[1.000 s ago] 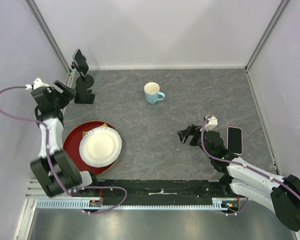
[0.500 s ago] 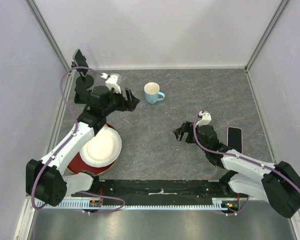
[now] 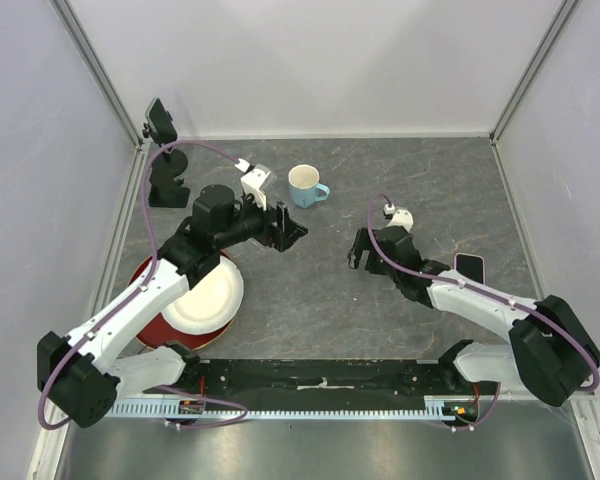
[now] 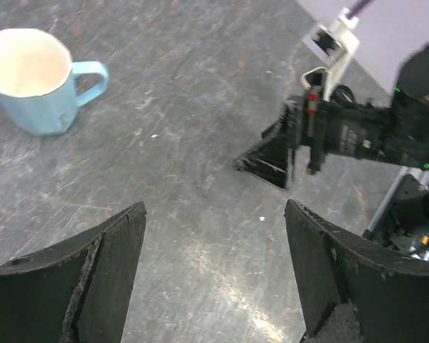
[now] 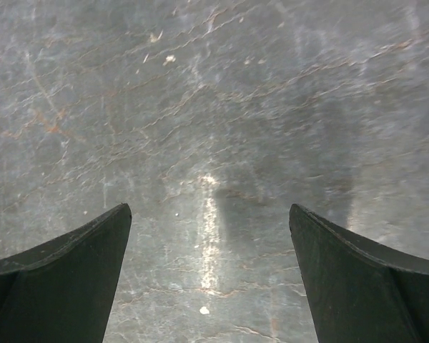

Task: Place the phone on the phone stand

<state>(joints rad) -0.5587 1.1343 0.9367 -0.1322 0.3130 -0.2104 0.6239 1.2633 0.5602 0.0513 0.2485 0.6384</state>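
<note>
**Phone unpicked, both grippers empty at mid-table**

Shows a grey marbled tabletop. Has, near the left edge, a round red plate under a white paper plate. Stands a black clamp-headed phone stand upright in the far-left corner. Sets a light blue ceramic mug by the middle of the far edge. Leaves the dark, pink-rimmed phone flat near the right edge, partly under the right forearm and well apart from the stand.

Finds the left gripper and the right gripper facing each other mid-table, jaws of both spread wide with nothing between.

For a clean pick: turn the right gripper toward the right edge, come down across the phone's long sides, close squarely, lift level. Probably then hand over to the left arm, nearer the stand.
</note>
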